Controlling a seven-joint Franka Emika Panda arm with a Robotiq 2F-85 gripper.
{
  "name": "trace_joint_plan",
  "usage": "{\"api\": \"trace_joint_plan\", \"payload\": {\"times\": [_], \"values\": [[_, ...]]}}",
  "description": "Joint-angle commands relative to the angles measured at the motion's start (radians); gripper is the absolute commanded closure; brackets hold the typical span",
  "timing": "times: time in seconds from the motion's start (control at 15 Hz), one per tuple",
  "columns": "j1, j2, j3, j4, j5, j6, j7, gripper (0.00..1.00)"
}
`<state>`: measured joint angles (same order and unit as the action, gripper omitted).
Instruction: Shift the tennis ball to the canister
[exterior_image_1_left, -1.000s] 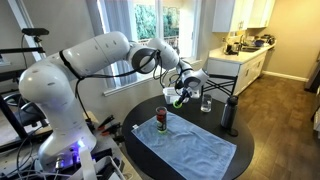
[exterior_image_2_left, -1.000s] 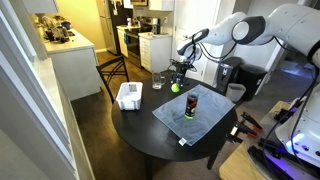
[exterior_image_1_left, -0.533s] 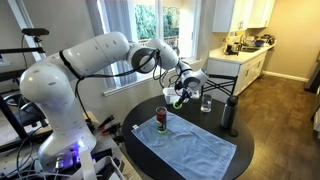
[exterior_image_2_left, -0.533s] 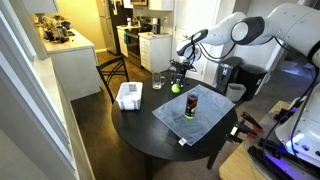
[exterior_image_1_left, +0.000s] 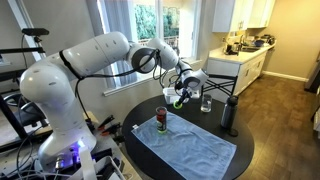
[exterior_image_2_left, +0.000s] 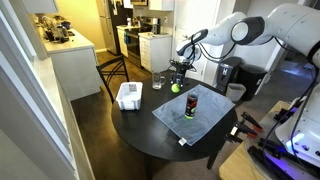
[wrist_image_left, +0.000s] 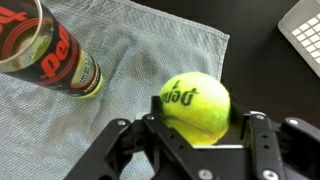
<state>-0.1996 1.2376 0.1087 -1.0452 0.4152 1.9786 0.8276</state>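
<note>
My tool (wrist_image_left: 199, 115) pinches the tennis ball (wrist_image_left: 196, 100) across its widest middle, with one finger on each side, over the blue towel (wrist_image_left: 140, 45) that lies on the dark surface (wrist_image_left: 262, 60). I judge the ball light, fuzzy and a bit springy, so the felt gives friction and a moderate squeeze is enough. The canister (wrist_image_left: 45, 45) stands upright nearby on the towel, and its mouth looks hardly wider than the ball.

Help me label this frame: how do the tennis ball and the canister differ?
The tennis ball is a fuzzy yellow-green sphere; the canister is a clear tube with a black and red label. The ball sits clasped in the gripper; the canister stands free on the blue towel. Both bear printed lettering.
</note>
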Motion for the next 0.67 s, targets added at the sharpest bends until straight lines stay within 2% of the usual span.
{"api": "trace_joint_plan", "payload": {"times": [0.0,0.2,0.4,0.47,0.6], "values": [[0.004,-0.089,0.009,-0.083,-0.001,0.05,-0.045,0.59],[0.022,-0.177,0.012,-0.155,-0.016,0.076,-0.086,0.59],[0.046,-0.29,0.018,-0.274,-0.035,0.065,-0.139,0.59],[0.072,-0.319,-0.011,-0.301,-0.009,0.055,-0.166,0.59],[0.095,-0.388,-0.011,-0.383,-0.006,0.032,-0.208,0.59]]}}
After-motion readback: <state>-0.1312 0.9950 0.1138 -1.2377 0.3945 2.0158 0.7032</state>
